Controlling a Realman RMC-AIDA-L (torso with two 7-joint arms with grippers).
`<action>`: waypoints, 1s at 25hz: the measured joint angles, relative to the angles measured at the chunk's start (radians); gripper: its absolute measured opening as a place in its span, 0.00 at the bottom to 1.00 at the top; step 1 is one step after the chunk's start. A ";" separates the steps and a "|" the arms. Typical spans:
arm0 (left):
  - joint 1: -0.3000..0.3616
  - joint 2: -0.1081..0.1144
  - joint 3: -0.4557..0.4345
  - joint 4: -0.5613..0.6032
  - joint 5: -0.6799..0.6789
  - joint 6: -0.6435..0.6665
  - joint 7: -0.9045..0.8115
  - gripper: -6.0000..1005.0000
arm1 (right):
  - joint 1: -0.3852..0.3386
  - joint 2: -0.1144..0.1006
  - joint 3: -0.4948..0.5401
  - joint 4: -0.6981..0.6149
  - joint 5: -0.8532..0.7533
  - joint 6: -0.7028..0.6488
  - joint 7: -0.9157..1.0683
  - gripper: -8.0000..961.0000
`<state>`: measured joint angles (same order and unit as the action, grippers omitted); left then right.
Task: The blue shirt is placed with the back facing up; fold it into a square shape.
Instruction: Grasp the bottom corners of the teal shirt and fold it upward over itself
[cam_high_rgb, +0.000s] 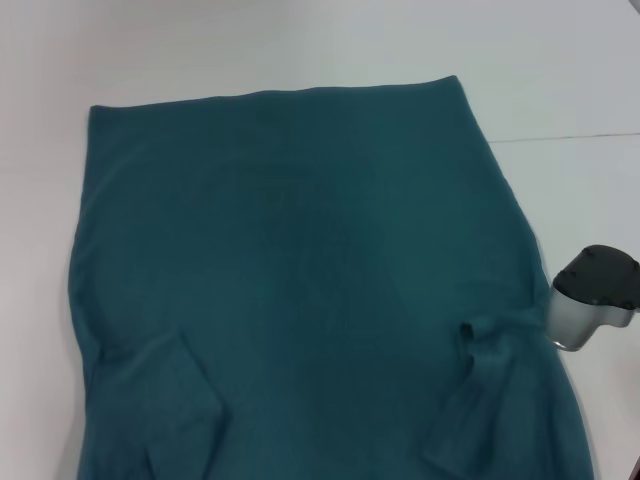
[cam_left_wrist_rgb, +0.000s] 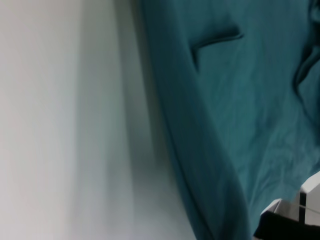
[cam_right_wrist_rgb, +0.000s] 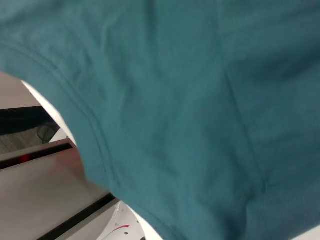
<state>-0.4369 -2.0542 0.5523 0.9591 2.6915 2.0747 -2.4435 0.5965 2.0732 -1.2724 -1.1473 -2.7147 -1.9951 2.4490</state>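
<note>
Shirt (cam_high_rgb: 300, 260) spread on table (cam_high_rgb: 560, 70), sleeves folded inward

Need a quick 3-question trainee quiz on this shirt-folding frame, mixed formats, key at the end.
1. True or false: the large teal-blue soft-fabric shirt lies crumpled in a ball on the white table.
2. Multiple choice: in the head view, the grey-and-black part of the right arm is (A) at the shirt's far hem, (B) at the shirt's right edge beside a folded-in sleeve, (C) over the shirt's centre.
3. Fill in: both sleeves are folded ___ onto the shirt body.

Key: 1 false, it lies spread flat; 2 B; 3 inward.
</note>
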 joint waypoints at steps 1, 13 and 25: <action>0.003 -0.002 0.000 -0.005 0.004 0.001 0.000 0.02 | -0.003 -0.001 0.004 -0.001 0.004 0.000 0.000 0.07; -0.051 0.039 -0.062 -0.051 -0.123 0.005 0.031 0.02 | 0.029 -0.020 0.346 -0.082 0.019 0.010 -0.068 0.07; -0.215 0.119 -0.246 -0.064 -0.248 -0.105 0.055 0.02 | 0.107 -0.078 0.650 -0.020 0.195 0.271 -0.072 0.07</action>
<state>-0.6522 -1.9355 0.3059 0.8953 2.4433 1.9701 -2.3886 0.7039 1.9955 -0.6225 -1.1674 -2.5193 -1.7237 2.3771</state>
